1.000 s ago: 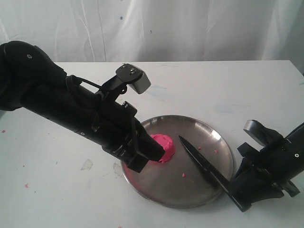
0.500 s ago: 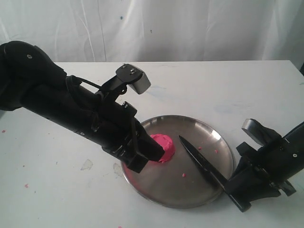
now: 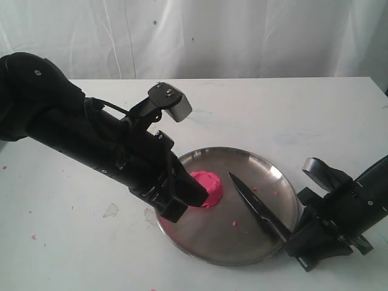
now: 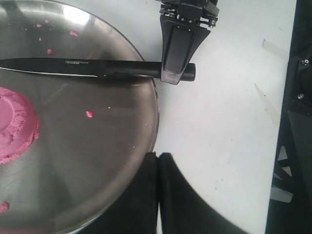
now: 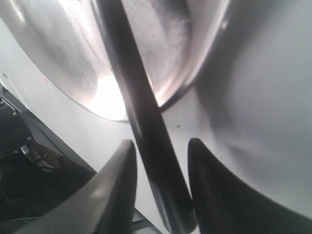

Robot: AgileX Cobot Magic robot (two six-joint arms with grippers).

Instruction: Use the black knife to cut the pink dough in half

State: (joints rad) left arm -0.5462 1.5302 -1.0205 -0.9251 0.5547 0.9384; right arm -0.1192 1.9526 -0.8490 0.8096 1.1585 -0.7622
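Note:
The pink dough [image 3: 211, 185] [image 4: 14, 124] is one round, dimpled mound on the left half of the steel plate [image 3: 267, 160] [image 4: 152, 97]. The black knife [image 3: 254, 203] [image 4: 73, 66] [image 5: 131, 83] lies across the plate's right half, its tip toward the dough and its handle out over the rim. My right gripper [image 3: 291, 236] [image 4: 178, 75] [image 5: 161, 146] straddles the handle, open, with a thin gap showing on one side. My left gripper [image 3: 185, 206] [image 4: 158, 156] is shut on nothing, at the plate's near-left rim beside the dough.
Tiny pink crumbs [image 3: 233, 224] [image 4: 89, 114] dot the plate, and more lie on the white table at the left [image 3: 33, 236]. A white curtain hangs behind the table. The left arm's bulk covers the table left of the plate.
My right gripper has slid slightly left and down along the knife handle. The knife, the dough and the left arm have stayed put.

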